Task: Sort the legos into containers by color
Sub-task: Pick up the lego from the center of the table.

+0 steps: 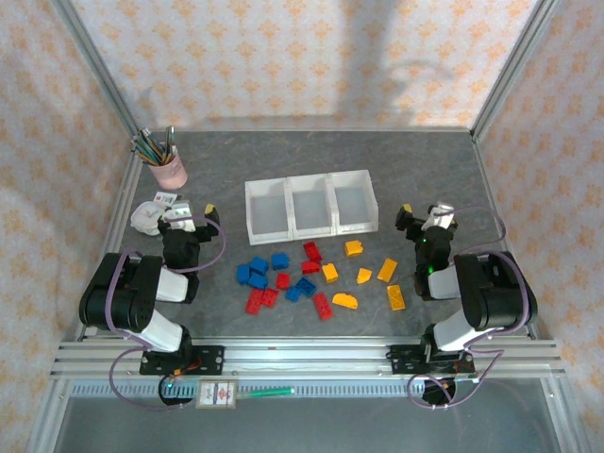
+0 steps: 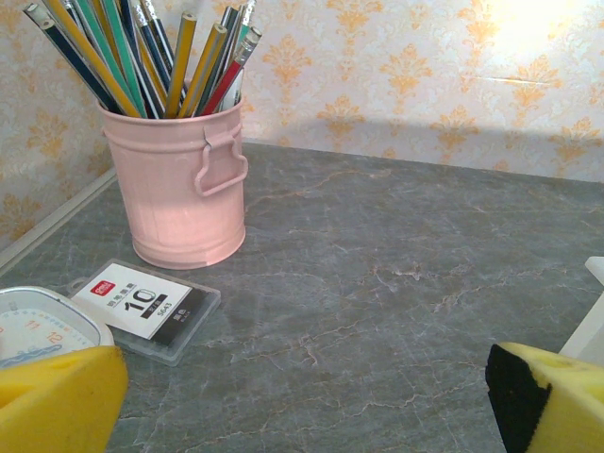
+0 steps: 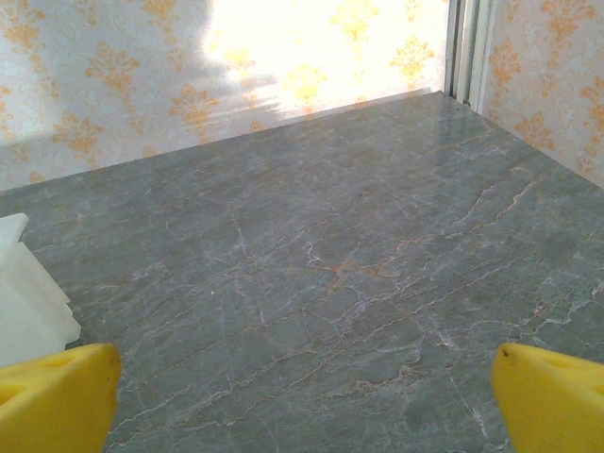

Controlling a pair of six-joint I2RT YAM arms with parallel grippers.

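Note:
Several legos lie loose on the grey table in the top view, in front of the containers: blue ones [image 1: 257, 273] at the left, red ones [image 1: 311, 251] in the middle, yellow ones [image 1: 354, 248] at the right. The containers [image 1: 309, 203], three joined translucent white bins, look empty. My left gripper [image 1: 189, 211] rests left of the bricks, open. In its wrist view its yellow fingers [image 2: 57, 401] stand wide apart over bare table. My right gripper [image 1: 424, 215] sits right of the bins, also open, and its fingers [image 3: 557, 392] have nothing between them. A bin corner [image 3: 24, 302] shows at the left.
A pink pencil cup [image 1: 168, 165] [image 2: 179, 184] stands at the back left. A white dial timer [image 2: 38, 326] and a small clear labelled case [image 2: 142, 307] lie beside my left gripper. Metal frame posts and patterned walls border the table.

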